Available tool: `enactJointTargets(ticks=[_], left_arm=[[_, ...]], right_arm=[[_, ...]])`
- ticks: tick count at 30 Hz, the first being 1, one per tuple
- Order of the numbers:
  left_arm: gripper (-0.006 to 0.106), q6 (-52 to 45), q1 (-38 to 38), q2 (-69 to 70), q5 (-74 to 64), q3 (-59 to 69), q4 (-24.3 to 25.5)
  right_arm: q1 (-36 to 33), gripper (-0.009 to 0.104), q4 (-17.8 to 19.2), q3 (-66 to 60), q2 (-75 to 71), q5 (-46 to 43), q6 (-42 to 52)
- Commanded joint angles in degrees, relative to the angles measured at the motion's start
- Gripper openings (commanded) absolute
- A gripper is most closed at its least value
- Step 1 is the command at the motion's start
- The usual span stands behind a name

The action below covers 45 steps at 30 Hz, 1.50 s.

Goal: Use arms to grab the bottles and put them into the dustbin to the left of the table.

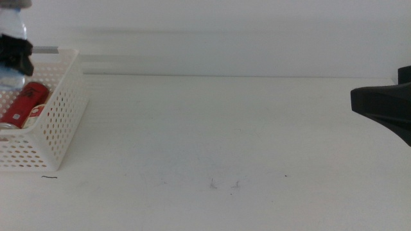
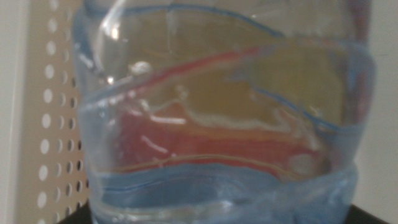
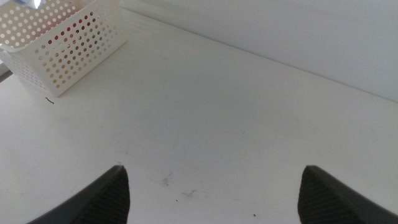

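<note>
The left gripper [image 1: 14, 54] is positioned at the far left of the middle view, directly above the dustbin [image 1: 64, 109]. Its dark jaws are closed on the clear water bottle [image 1: 11, 32], which is suspended over the open top of the basket — above the contents, not resting on them. In the left wrist view the bottle [image 2: 217, 112] fills nearly the whole picture; red and yellow colours show through its clear wall, and the perforated basket side [image 2: 53, 124] is visible beside it. The jaws themselves appear only as dark slivers at the picture edge.

The dustbin, a white perforated basket, stands on the left end of the table [image 1: 225, 135]. The red soda can [image 1: 24, 106] lies on its side inside it, close to the near wall. Whether the juice bottle is also inside cannot be confirmed from the middle view; the right wrist view shows red and yellowish tints through the basket holes [image 3: 65, 46].

The right gripper [image 1: 382, 106] waits at the right edge of the middle view, above the tabletop. In its wrist view the two jaw tips stand wide apart — fully open — with nothing between them but the bare table surface [image 3: 211, 137], which bears a few small dark specks [image 1: 225, 185].
</note>
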<state>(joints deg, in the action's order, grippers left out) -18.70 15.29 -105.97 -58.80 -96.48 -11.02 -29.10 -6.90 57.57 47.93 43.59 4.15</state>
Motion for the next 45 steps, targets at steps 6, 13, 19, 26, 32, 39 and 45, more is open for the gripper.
enactJointTargets(ticks=[6,13,19,26,32,39,45], left_arm=[[0.009,-0.8,1.1,-5.9,3.3,-0.8,0.5],[0.054,-1.0,1.1,-9.6,3.4,-0.8,0.5],[0.094,-0.8,0.6,-8.7,1.7,-0.8,0.2],[0.094,2.4,-2.6,-0.7,-1.7,1.4,1.2],[0.094,4.6,-8.4,17.0,8.2,18.2,1.4],[0.094,4.6,-19.1,44.7,25.2,39.6,-0.4],[0.094,4.6,-21.6,60.0,29.9,47.9,0.1]], right_arm=[[0.4,0.087,0.1,0.5,-0.2,-0.2,0.3],[0.4,0.087,0.1,0.5,-0.2,-0.2,0.3],[0.4,0.087,0.1,0.5,-0.2,-0.2,0.3],[0.4,0.087,0.1,0.5,-0.2,-0.2,0.3],[0.4,0.087,0.1,0.5,-0.2,-0.2,0.3],[0.4,0.087,0.1,0.5,-0.2,-0.2,0.3],[0.4,0.087,0.1,0.5,-0.2,-0.2,0.3]])
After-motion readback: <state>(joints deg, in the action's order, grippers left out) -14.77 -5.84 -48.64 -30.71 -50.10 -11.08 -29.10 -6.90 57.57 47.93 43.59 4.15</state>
